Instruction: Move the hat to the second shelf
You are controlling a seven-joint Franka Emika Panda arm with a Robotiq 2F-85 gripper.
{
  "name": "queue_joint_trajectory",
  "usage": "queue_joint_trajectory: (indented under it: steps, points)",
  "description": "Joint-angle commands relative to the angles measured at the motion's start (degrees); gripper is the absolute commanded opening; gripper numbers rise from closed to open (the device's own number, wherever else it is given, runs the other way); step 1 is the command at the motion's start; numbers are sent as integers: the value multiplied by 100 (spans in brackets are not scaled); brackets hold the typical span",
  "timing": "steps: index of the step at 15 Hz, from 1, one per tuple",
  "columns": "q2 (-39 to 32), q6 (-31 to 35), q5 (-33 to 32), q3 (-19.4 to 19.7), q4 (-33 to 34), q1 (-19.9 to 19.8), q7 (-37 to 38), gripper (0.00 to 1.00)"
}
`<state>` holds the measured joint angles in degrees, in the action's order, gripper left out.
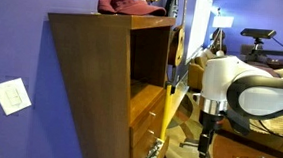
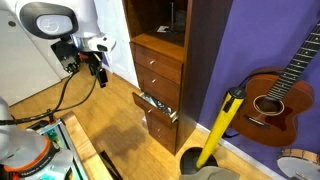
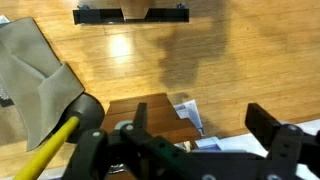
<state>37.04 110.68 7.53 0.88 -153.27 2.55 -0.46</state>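
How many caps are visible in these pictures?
1. The maroon hat lies on the bookcase's top panel in an exterior view; shelf interiors are partly hidden, so more may exist.

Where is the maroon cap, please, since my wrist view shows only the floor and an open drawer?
Observer: The hat lies on the top panel of the bookcase.
Operator: Is the gripper near it?
Observer: No, the gripper hangs low beside the bookcase, well below the hat.
Operator: Is anything else close by?
Observer: A guitar stands against the purple wall beyond the bookcase.
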Motion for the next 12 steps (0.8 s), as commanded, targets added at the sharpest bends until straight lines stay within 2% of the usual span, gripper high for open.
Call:
queue_joint_trajectory:
  steps: [1, 6, 10, 12]
  points:
    - [-4, -13, 17, -30, 8, -35, -18, 100]
    - [-6, -13, 17, -30, 8, -35, -18, 100]
    - [228, -292, -991, -271, 542, -134, -273, 100]
    - [310, -152, -1256, -248, 912, -37, -516, 100]
